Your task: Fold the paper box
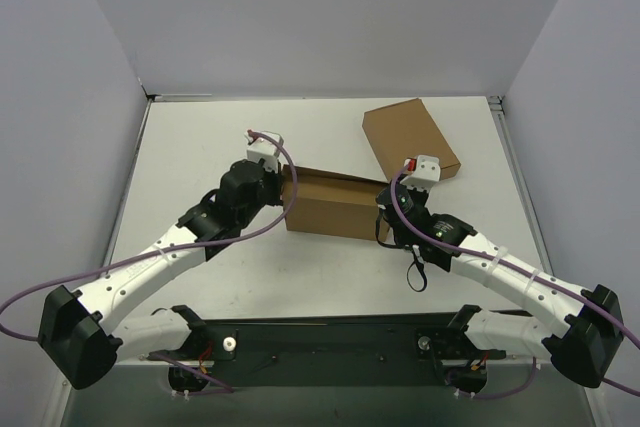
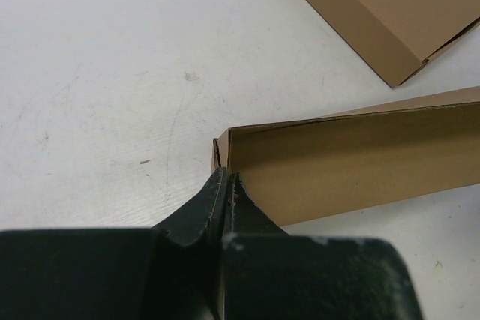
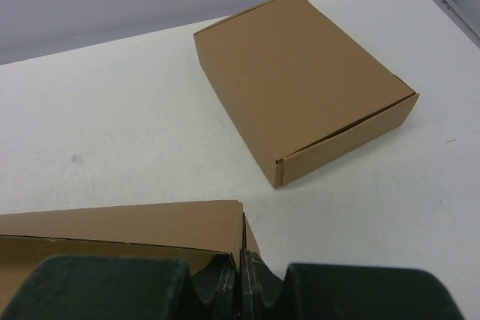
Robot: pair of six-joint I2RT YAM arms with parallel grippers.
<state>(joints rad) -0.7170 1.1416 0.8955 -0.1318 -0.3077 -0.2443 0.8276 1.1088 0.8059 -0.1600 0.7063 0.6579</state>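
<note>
**Item:** paper box (image 1: 335, 202). Brown kraft, half-formed, long wall raised.
**Location:** centre of worktop (image 1: 200, 147), between both grippers.
**Left gripper** (image 2: 227, 185): at box's 9 o'clock end, jaws closed tight, apparently pinching wall corner.
**Right gripper** (image 3: 241, 266): at box's 3 o'clock end, jaws closed tight on end edge.
**Also present:** finished carton (image 1: 410, 139) at 1 o'clock, near, not touching.
**Step, judged:** walls being stood up, both ends pinned.
**Next move calls for:** one end held steady, other released to tuck end flap inward.

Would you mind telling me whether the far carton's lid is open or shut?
Shut: the carton lid lies flat on its walls.
</note>
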